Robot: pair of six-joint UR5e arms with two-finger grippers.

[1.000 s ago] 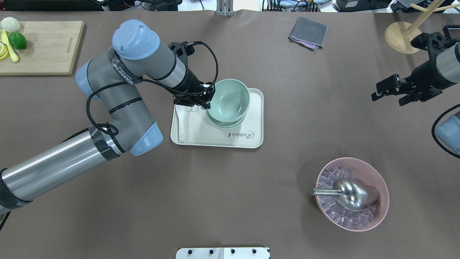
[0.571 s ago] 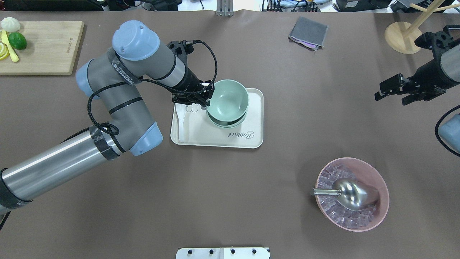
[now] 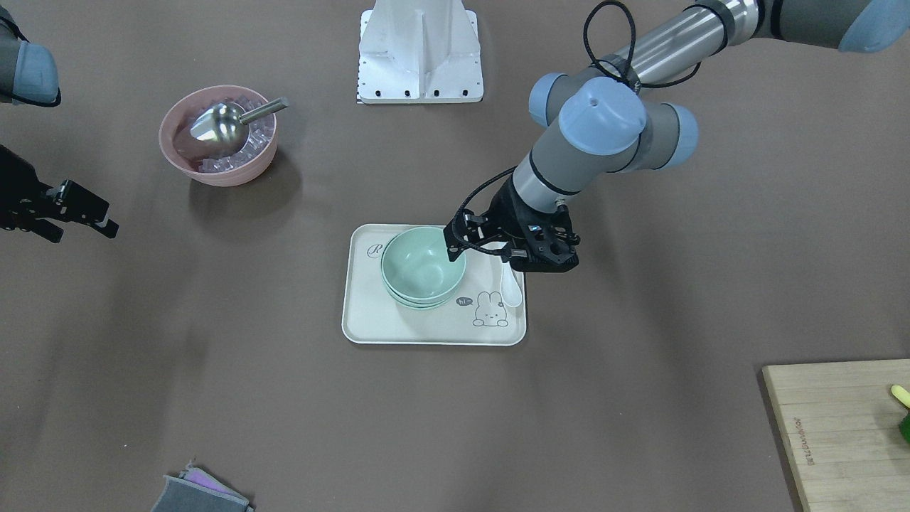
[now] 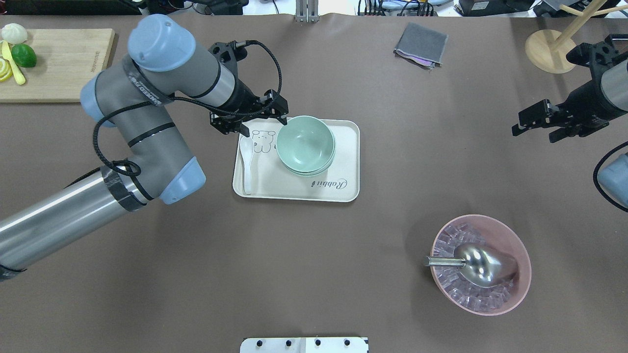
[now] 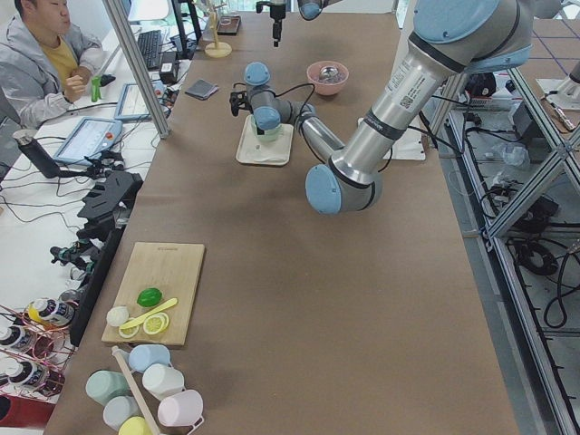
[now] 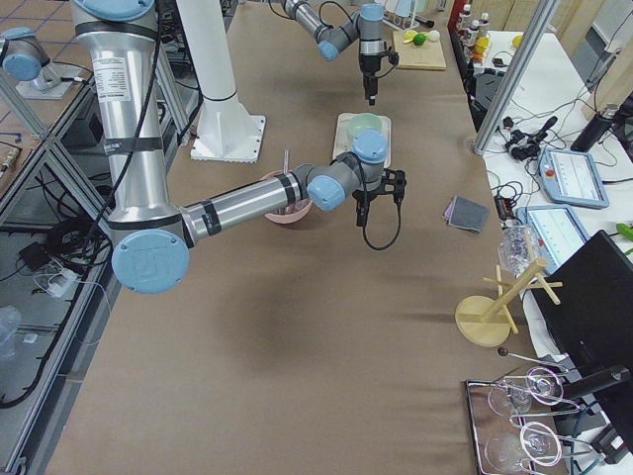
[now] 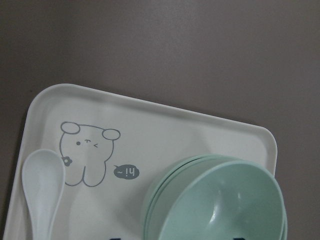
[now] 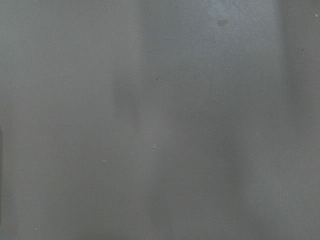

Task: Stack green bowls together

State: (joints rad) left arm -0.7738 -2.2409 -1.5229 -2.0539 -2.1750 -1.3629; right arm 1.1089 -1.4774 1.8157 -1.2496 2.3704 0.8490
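Observation:
The green bowls (image 4: pixel 305 144) sit nested in one stack on the cream tray (image 4: pixel 346 147), and show in the front view (image 3: pixel 424 267) and the left wrist view (image 7: pixel 225 205). I cannot tell how many bowls are in the stack. My left gripper (image 4: pixel 252 120) is open and empty. It hangs just beyond the tray's far left corner, beside the stack and apart from it; it also shows in the front view (image 3: pixel 508 252). My right gripper (image 4: pixel 539 123) is open and empty over bare table at the far right, well away from the bowls.
A white spoon (image 4: pixel 247 166) lies on the tray's left side. A pink bowl (image 4: pixel 481 264) with ice cubes and a metal scoop stands front right. A cutting board (image 4: pixel 59 68) with fruit is back left, a grey cloth (image 4: pixel 421 44) and a wooden stand (image 4: pixel 544 49) at the back.
My left gripper has let go of the top bowl's rim and drawn back to the left and away. The top bowl now rests level in the stack. The right arm shifted slightly right.

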